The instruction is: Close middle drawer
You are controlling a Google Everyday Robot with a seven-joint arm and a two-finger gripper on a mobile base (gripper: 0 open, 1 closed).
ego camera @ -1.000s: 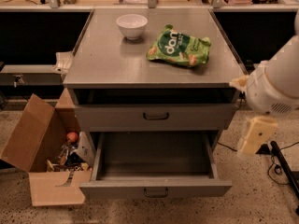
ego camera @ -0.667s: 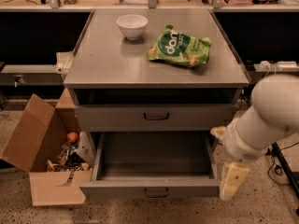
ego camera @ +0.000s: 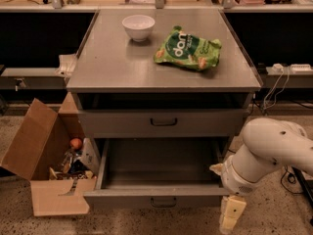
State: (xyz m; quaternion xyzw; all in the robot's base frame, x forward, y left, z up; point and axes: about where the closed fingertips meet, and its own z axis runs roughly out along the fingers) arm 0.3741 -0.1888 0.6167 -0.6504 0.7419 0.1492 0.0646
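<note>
The middle drawer point(ego camera: 159, 196) is pulled far out of the grey cabinet and its inside looks empty. Its low front carries a small dark bar handle point(ego camera: 164, 202) at the centre. Above it the taller top drawer point(ego camera: 164, 123) sits slightly out from the cabinet. The lowest drawer is hidden under the open one. My gripper point(ego camera: 232, 217) hangs pointing down just off the front right corner of the open drawer, one finger on either side of its front edge in the picture. The white arm point(ego camera: 271, 151) reaches in from the right.
A white bowl point(ego camera: 138, 26) and a green snack bag point(ego camera: 188, 49) lie on the cabinet top point(ego camera: 107, 67). An open cardboard box point(ego camera: 46, 173) with clutter stands on the floor at the left. Cables and a power strip point(ego camera: 286, 68) are at the right.
My arm has swung down and left from beside the cabinet's right edge to the drawer's front right corner. The drawer stands as far out as before.
</note>
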